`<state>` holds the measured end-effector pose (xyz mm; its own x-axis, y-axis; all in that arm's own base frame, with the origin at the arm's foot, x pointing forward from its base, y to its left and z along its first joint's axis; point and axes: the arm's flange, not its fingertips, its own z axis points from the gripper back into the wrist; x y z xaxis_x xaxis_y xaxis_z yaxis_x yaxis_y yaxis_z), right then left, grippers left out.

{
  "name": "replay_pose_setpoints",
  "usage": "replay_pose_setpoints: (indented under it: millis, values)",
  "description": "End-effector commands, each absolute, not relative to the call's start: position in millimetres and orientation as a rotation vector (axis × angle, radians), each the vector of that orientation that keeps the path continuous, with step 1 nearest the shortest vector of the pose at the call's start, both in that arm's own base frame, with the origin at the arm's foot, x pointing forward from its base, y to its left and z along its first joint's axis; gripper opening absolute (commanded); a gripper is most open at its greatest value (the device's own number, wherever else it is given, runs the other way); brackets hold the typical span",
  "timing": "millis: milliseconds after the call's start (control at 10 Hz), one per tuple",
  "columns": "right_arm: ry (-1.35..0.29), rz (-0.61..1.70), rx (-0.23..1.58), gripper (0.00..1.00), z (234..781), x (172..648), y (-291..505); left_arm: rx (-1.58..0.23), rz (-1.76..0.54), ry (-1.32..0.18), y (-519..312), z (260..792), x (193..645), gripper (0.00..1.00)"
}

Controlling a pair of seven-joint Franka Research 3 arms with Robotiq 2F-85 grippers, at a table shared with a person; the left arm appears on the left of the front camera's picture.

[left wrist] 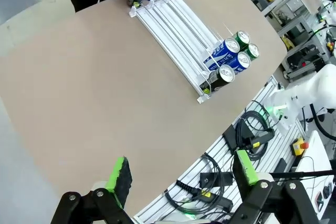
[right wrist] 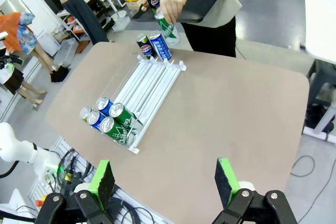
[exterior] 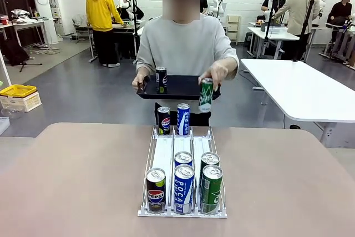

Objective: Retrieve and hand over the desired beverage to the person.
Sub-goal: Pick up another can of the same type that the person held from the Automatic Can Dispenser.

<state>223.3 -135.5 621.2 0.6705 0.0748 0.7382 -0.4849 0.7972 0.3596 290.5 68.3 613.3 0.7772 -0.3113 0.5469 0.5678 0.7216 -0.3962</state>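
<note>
**Grippers both spread and empty, well back from the cans**

Your left gripper (left wrist: 182, 170) hangs above the near edge of the counter (left wrist: 94, 93), green pads wide apart with nothing between them. Your right gripper (right wrist: 164, 181) hovers the same way on the other side, jaws apart and empty. Neither one touches anything.

Ahead of you, mid-counter, lies the white rack (exterior: 166, 154), its three lanes running away from you. At its near end the front Pepsi can (exterior: 156, 190), front Pocari can (exterior: 183, 188) and front green can (exterior: 211, 188) stand side by side. A second Pocari can (exterior: 183, 159) and a second green can (exterior: 209, 160) stand just behind the last two. At the far end, the far Pepsi can (exterior: 164, 120) and far Pocari can (exterior: 183, 119) stand in the left and middle lanes.

Beyond the counter the person (exterior: 183, 43) faces you. One hand (exterior: 140, 84) holds a black tray (exterior: 180, 88) with a dark can (exterior: 161, 79) upright on it. The other hand (exterior: 216, 72) grips the held green can (exterior: 206, 95) by its top, above the rack's far end on the right-lane side.
</note>
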Motion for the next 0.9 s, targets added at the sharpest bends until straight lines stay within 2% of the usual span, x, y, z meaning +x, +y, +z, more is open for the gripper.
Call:
replay_pose_setpoints:
  millis: [0,800]
  values:
    - [-0.792,0.352,0.596,1.00,621.2,225.5,-134.2,-0.576,-0.512,-0.469,69.9,613.7,290.3,1.00]
    - [-0.792,0.352,0.596,1.00,621.2,225.5,-134.2,-0.576,-0.512,-0.469,69.9,613.7,290.3,1.00]
